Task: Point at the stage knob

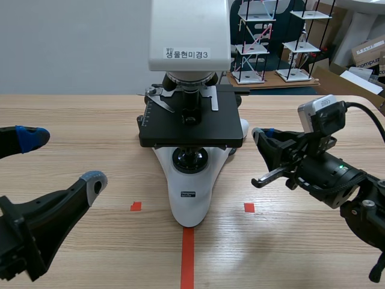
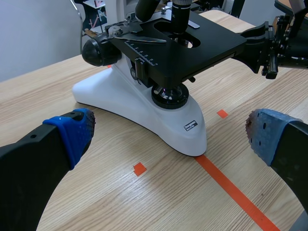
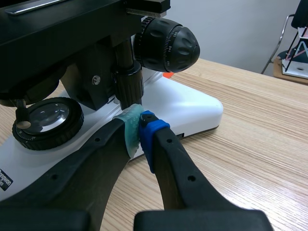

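A white microscope (image 1: 189,195) with a black stage (image 1: 204,127) stands mid-table. In the right wrist view the stage knob (image 3: 128,85) hangs as a black ribbed stem under the stage, beside the large black focus knob (image 3: 167,44). My right gripper (image 3: 139,126) is shut, and its tips sit just under the stage knob's lower end, touching or nearly touching it. In the scene view this right gripper (image 1: 258,135) is at the stage's right edge. My left gripper (image 1: 60,159) stands open at the near left, well apart from the microscope (image 2: 144,108), holding nothing.
Orange-red tape marks (image 1: 187,259) lie on the wooden table in front of the microscope base. Beyond the table's far right edge are wire racks (image 1: 252,42) and cardboard boxes (image 1: 367,51). The right gripper (image 2: 257,41) shows beside the stage in the left wrist view.
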Robot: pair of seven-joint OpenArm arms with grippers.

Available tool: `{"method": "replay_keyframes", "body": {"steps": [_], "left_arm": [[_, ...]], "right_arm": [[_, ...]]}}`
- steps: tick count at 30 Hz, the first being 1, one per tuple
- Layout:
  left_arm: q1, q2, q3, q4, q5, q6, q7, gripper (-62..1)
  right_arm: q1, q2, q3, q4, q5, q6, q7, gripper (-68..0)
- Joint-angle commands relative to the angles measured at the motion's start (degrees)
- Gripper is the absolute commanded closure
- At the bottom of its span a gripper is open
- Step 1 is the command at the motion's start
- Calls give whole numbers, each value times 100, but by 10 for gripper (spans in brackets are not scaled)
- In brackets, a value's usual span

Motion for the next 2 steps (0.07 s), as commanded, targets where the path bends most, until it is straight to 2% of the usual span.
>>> {"method": "replay_keyframes", "body": {"steps": [1, 2], "left_arm": [[26, 31, -15, 44, -37, 13, -105, -623], [26, 31, -15, 44, -37, 13, -105, -623]], "right_arm": [[68, 63, 7, 90, 61, 0, 103, -8], [68, 63, 7, 90, 61, 0, 103, -8]]}}
